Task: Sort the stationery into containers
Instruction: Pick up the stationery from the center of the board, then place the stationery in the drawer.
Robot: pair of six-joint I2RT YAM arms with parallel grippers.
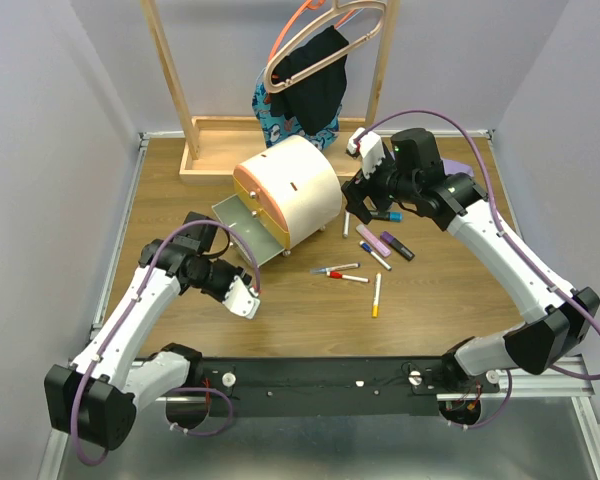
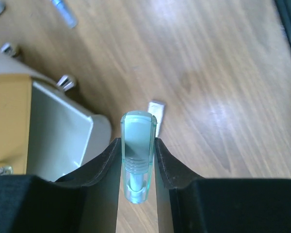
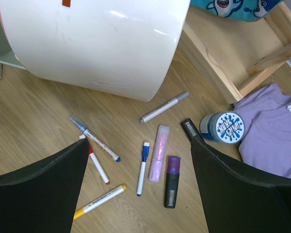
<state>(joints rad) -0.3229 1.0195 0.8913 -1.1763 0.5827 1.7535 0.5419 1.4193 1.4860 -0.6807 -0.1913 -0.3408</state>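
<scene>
A: Left end effector [image 2: 138, 145] is closed on a pale green marker [image 2: 137, 127], just beside the open drawer [image 2: 63, 133] but over bare counter [image 2: 223, 73].
B: So letting go here misses, and its tip could catch the drawer's rim when swinging across.
A: Right end effector [image 1: 363, 212] hangs wide open, empty, above loose pens [image 3: 157, 153] by the chest [image 3: 97, 43]; descending carelessly could scatter them

Ctr of frame: chest [image 1: 292, 188], w/ open drawer [image 1: 238, 226] at its lower left; pens [image 1: 348, 277] scattered to lower right; rack base [image 1: 205, 165] behind, upper ctr.
</scene>
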